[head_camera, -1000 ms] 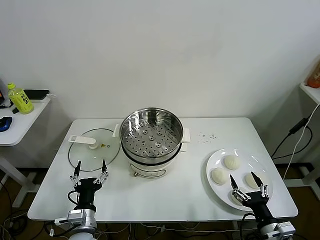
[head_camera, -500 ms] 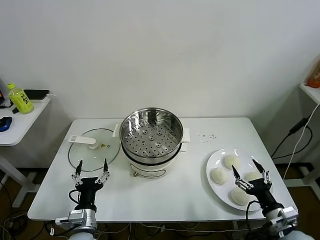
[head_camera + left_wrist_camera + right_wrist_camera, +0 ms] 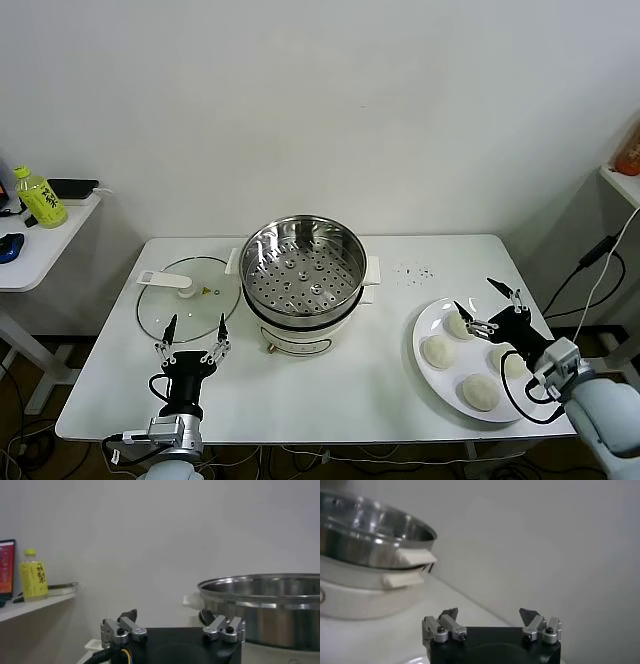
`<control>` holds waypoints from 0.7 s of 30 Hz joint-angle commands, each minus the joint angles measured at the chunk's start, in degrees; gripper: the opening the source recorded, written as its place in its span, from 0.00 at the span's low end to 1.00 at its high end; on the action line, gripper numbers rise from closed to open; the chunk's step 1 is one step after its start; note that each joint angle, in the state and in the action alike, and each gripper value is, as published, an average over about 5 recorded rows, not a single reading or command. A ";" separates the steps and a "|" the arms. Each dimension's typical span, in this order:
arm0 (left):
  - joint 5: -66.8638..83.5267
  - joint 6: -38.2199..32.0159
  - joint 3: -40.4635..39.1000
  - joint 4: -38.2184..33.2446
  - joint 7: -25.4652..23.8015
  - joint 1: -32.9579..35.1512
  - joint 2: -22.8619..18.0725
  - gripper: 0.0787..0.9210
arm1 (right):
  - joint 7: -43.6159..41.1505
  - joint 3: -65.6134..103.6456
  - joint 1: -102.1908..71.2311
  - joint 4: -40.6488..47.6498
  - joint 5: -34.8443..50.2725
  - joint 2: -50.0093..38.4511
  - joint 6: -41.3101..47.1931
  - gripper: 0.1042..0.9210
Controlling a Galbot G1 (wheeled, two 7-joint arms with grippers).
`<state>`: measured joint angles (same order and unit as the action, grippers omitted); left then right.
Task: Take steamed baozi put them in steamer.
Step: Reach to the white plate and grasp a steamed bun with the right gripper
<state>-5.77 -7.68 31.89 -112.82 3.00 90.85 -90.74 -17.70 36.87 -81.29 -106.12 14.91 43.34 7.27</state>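
spreading wide, both the right claw (image 3: 488, 303) over the plate (image 3: 432, 312) and the left claw (image 3: 195, 335), on a white table (image 3: 350, 385).

head camera looks down on the whole white desk (image 3: 330, 385); both wrist cameras sit low, sharing the shiny round steel steamer (image 3: 272, 605).

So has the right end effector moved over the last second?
Yes. The right end effector, open, has gone from the plate's near edge to its far side, above the baozi.

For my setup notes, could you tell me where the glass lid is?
In the head view, the glass lid lies flat on the table's left side, beside the steamer.
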 commanded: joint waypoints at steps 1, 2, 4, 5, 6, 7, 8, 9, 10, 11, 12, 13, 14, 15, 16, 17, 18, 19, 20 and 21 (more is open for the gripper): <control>-0.53 -0.33 -0.10 0.63 -0.34 -0.11 -0.20 0.88 | -12.86 -5.33 12.46 2.75 -3.61 -11.98 10.49 0.88; -0.52 -0.43 -0.12 0.81 -0.31 -0.14 -0.24 0.88 | -14.27 -6.60 13.99 3.15 -3.68 -13.20 10.95 0.88; -0.47 -0.63 -0.14 1.21 -0.21 -0.16 -0.28 0.88 | -17.15 -10.20 17.90 4.45 -3.91 -15.52 11.52 0.88; -0.44 -0.75 -0.13 1.40 -0.14 -0.15 -0.29 0.88 | -18.56 -12.55 20.44 5.31 -4.02 -16.60 11.62 0.88; -0.30 -0.86 -0.14 1.59 -0.05 -0.11 -0.27 0.88 | -19.72 -15.07 23.05 6.28 -4.12 -17.51 11.68 0.88; -0.05 -0.95 -0.16 1.74 0.04 -0.06 -0.26 0.88 | -20.94 -17.72 25.79 7.29 -4.23 -18.32 11.64 0.88; 0.30 -0.96 -0.19 1.81 0.11 0.02 -0.24 0.88 | -22.16 -20.40 28.59 8.37 -4.32 -18.99 11.44 0.88; 0.58 -0.97 -0.22 1.86 0.19 0.11 -0.21 0.88 | -23.32 -23.07 31.26 9.36 -4.36 -19.63 11.20 0.88; 0.80 -0.98 -0.26 1.87 0.24 0.17 -0.19 0.88 | -24.37 -25.55 33.59 10.32 -4.43 -20.17 10.94 0.88; 0.78 -0.99 -0.31 1.88 0.29 0.20 -0.19 0.88 | -25.68 -28.06 36.07 11.36 -4.50 -20.67 10.50 0.88; 0.65 -0.99 -0.38 1.88 0.36 0.21 -0.19 0.88 | -27.09 -30.60 38.65 12.44 -4.56 -21.13 10.06 0.88; 0.42 -1.01 -0.44 1.88 0.42 0.18 -0.21 0.88 | -28.36 -32.84 40.81 13.36 -4.60 -21.47 9.65 0.88; 0.26 -0.98 -0.53 1.79 0.47 0.17 -0.24 0.88 | -29.97 -35.20 42.99 14.33 -4.65 -21.82 9.14 0.88; 0.15 -0.92 -0.64 1.66 0.51 0.19 -0.26 0.88 | -31.64 -37.46 45.27 15.27 -4.72 -22.17 8.67 0.88; 0.17 -0.79 -0.74 1.45 0.53 0.25 -0.27 0.88 | -33.36 -39.65 47.21 16.04 -4.81 -22.42 8.39 0.88; 0.17 -0.69 -0.83 1.21 0.53 0.33 -0.27 0.88 | -35.17 -41.88 49.26 16.77 -5.01 -22.63 8.04 0.88; 0.16 -0.60 -0.92 0.97 0.52 0.42 -0.25 0.88 | -36.95 -44.14 51.41 17.52 -5.26 -22.81 7.75 0.88; 0.18 -0.53 -1.00 0.79 0.52 0.51 -0.22 0.88 | -38.47 -46.40 53.64 18.19 -5.48 -22.85 7.61 0.88; 0.19 -0.48 -1.05 0.66 0.52 0.58 -0.18 0.88 | -40.05 -49.08 56.07 18.97 -5.70 -22.74 7.48 0.88; 0.21 -0.47 -1.08 0.59 0.52 0.64 -0.14 0.88 | -41.24 -51.64 58.55 19.72 -5.92 -22.55 7.32 0.88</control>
<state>-5.57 -8.32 30.89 -111.81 3.57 91.45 -90.93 -45.50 5.39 -43.31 -93.06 10.18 24.83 14.69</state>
